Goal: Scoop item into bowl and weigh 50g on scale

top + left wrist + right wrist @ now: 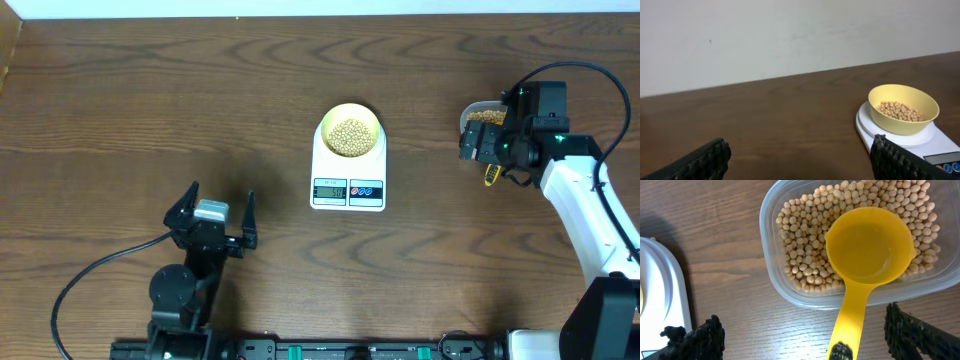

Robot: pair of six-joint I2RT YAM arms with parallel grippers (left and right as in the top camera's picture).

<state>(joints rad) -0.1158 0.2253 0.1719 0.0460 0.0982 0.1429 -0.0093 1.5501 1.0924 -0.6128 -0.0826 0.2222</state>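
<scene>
The pale yellow-green bowl point(349, 132) sits on the white scale point(348, 185) at the table's middle, with a layer of tan beans point(900, 111) in it. In the left wrist view the bowl point(903, 102) and scale point(866, 126) lie to the right. My left gripper point(220, 198) moves slowly, open and empty, left of the scale. My right gripper point(802, 335) is open over the handle of an empty yellow scoop point(870, 245). The scoop lies on beans point(805, 230) in a clear tub point(771, 275). Neither pad point(912, 332) touches the handle.
The scale's corner point(665, 290) shows at the left of the right wrist view. The tub point(485, 113) stands at the right side of the table under my right arm. A black cable point(90, 280) loops beside the left arm's base.
</scene>
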